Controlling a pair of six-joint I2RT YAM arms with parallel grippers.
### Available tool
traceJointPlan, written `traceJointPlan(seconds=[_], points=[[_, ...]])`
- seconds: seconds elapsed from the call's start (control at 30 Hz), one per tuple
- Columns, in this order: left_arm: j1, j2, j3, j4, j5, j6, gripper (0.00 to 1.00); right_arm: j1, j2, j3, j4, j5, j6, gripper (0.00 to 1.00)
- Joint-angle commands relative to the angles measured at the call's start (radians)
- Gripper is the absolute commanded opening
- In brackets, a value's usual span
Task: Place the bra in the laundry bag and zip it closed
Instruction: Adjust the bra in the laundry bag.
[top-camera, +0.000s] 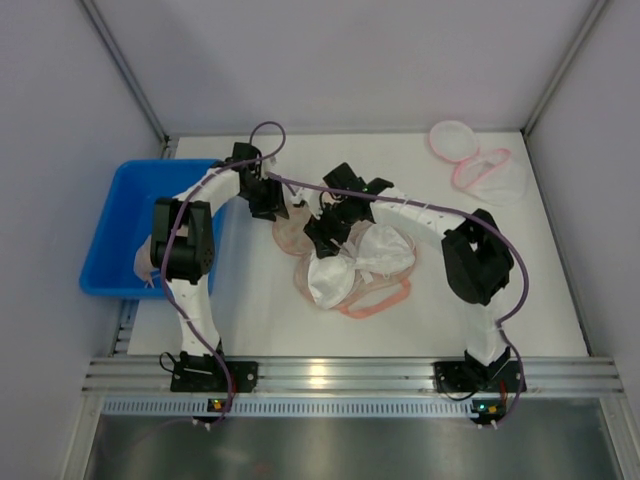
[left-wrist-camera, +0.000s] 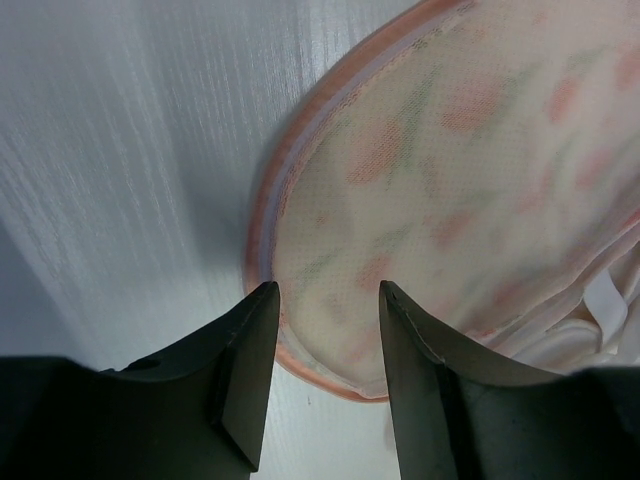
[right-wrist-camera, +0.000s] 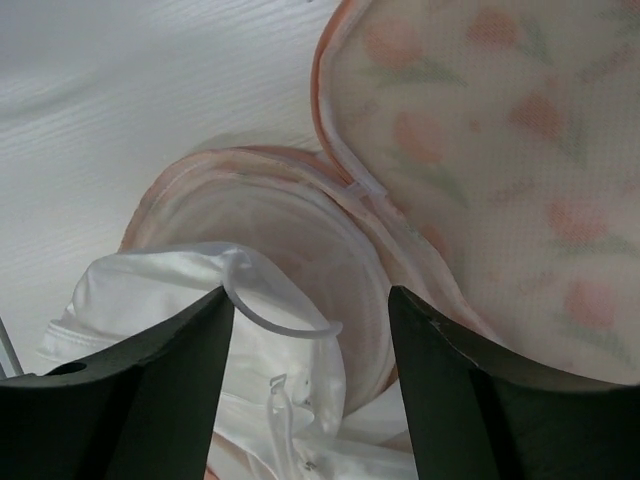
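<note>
The white bra (top-camera: 340, 268) lay in the middle of the top picture, bunched up on the table (top-camera: 260, 315). It sat on top of the pink laundry bag (top-camera: 296, 238), and the pink rim of the bag stuck out around it on the left and at the bottom. In the right wrist picture the bag was open like a shell. One round half lay flat in the middle, and the other half, with pink flowers on it, filled the upper right. The bra was at the lower left there, partly over the rim of the flat half, with a thin strap loop (right-wrist-camera: 285, 318) curling out of it. The right gripper (right-wrist-camera: 312, 330) hung over the bra and the bag with its two fingers far apart, and it had hold of nothing. The left gripper (left-wrist-camera: 322, 335) was at the left edge of the bag, just up and left of the bra in the top picture. Its fingers were partly apart, one on each side of the bag's pink rim, but they did not pinch it. A blue bin (top-camera: 125, 205) stood at the left edge of the table. In the upper right corner lay another pink and white bag (top-camera: 478, 165), well apart from the arms.
</note>
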Motion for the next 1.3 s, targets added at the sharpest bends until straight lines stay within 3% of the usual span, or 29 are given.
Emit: traceJointPlan(seconds=[0.0, 0.13, 0.2, 0.27, 0.4, 0.77, 0.83, 1.03, 1.2, 1.27], points=[[0.011, -0.014, -0.004, 0.046, 0.023, -0.004, 0.5, 0.033, 0.018, 0.056, 0.02, -0.052, -0.06, 0.62], [0.02, -0.011, -0.01, 0.046, 0.026, -0.001, 0.5, 0.033, 0.041, 0.084, 0.003, -0.074, -0.083, 0.47], [0.024, -0.01, -0.013, 0.046, 0.029, -0.001, 0.5, 0.032, 0.041, 0.081, 0.006, -0.083, -0.088, 0.28], [0.028, -0.011, -0.016, 0.046, 0.032, -0.002, 0.5, 0.029, 0.038, 0.081, 0.005, -0.086, -0.091, 0.16], [0.03, -0.02, -0.028, 0.056, 0.034, 0.001, 0.49, 0.004, 0.023, 0.078, 0.006, -0.089, -0.094, 0.04], [0.03, -0.013, -0.022, 0.08, 0.014, -0.001, 0.49, -0.079, -0.004, 0.032, 0.034, -0.069, -0.08, 0.0], [0.03, -0.008, -0.011, 0.091, 0.011, 0.001, 0.49, -0.076, 0.001, 0.019, 0.032, -0.069, -0.077, 0.04], [0.025, 0.038, 0.019, 0.105, -0.025, -0.001, 0.5, -0.068, 0.01, 0.03, 0.032, -0.023, -0.054, 0.29], [0.019, 0.065, 0.032, 0.12, -0.043, 0.007, 0.47, -0.086, -0.033, 0.071, -0.003, -0.017, -0.01, 0.59], [0.017, 0.075, 0.035, 0.123, -0.038, 0.01, 0.4, -0.096, -0.065, 0.1, -0.014, -0.022, 0.027, 0.68]])
